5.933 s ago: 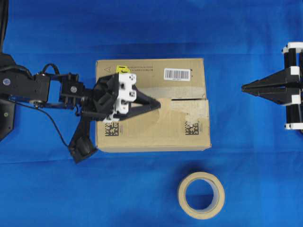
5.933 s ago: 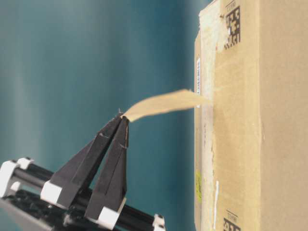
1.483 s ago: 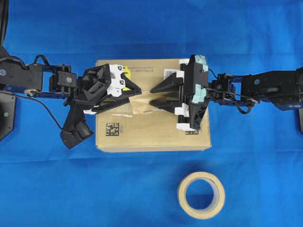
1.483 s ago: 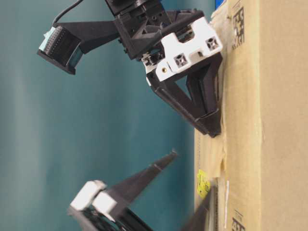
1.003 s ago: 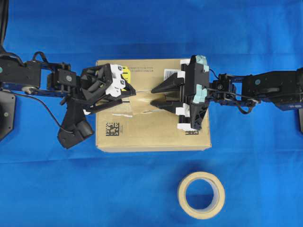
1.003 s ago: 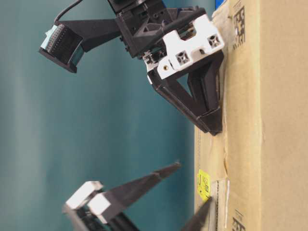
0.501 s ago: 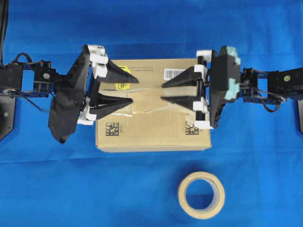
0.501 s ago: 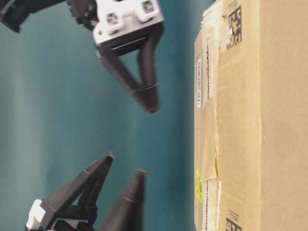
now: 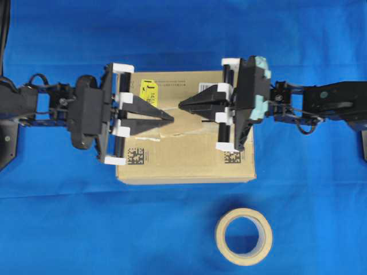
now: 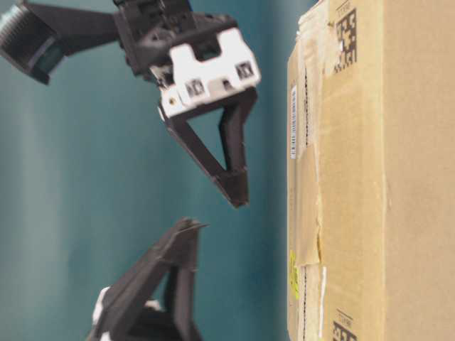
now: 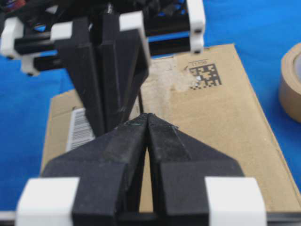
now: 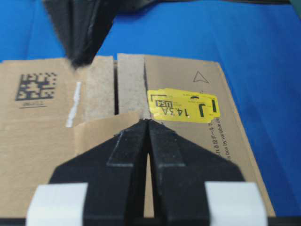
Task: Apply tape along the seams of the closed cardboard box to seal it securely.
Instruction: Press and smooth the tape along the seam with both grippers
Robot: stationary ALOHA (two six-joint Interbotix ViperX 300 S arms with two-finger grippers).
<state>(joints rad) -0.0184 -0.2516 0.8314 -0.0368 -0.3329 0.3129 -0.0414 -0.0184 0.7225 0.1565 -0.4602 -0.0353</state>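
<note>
Looking view by view, both hands above the box:

Overhead: cardboard box (image 9: 184,127) centred on the blue tabletop (image 9: 183,34); left hand (image 9: 171,118) and right hand (image 9: 181,105) point tip to tip over its top, both clenched and carrying nothing. The tape (image 9: 178,125) lies flat across the middle of the top, over the seams (image 9: 172,107), a slightly darker tan patch. Tape roll (image 9: 243,236) sits on the tabletop, well apart from the box on the near side.

Table-level: view is turned sideways (box top faces left). Both hands hang clear of the top, not touching it. The tape's lower edge looks a little wrinkled, upper part lies close.

Left wrist: left fingers pressed together, nothing between them; right hand straight ahead, barcode label (image 11: 80,128) and a black square code (image 11: 204,76) on the box beyond.

Right wrist: right fingers likewise closed and bare; tape edge just under the tips, yellow sticker (image 12: 181,106) beside it, open slit running on toward the far edge.

Handling, my judgement: tape is thin, limp, sticky on one face, so rub it down with closed tips rather than pinch it; box is stiff and light, may slide if pushed sideways, so steady it at a side.
</note>
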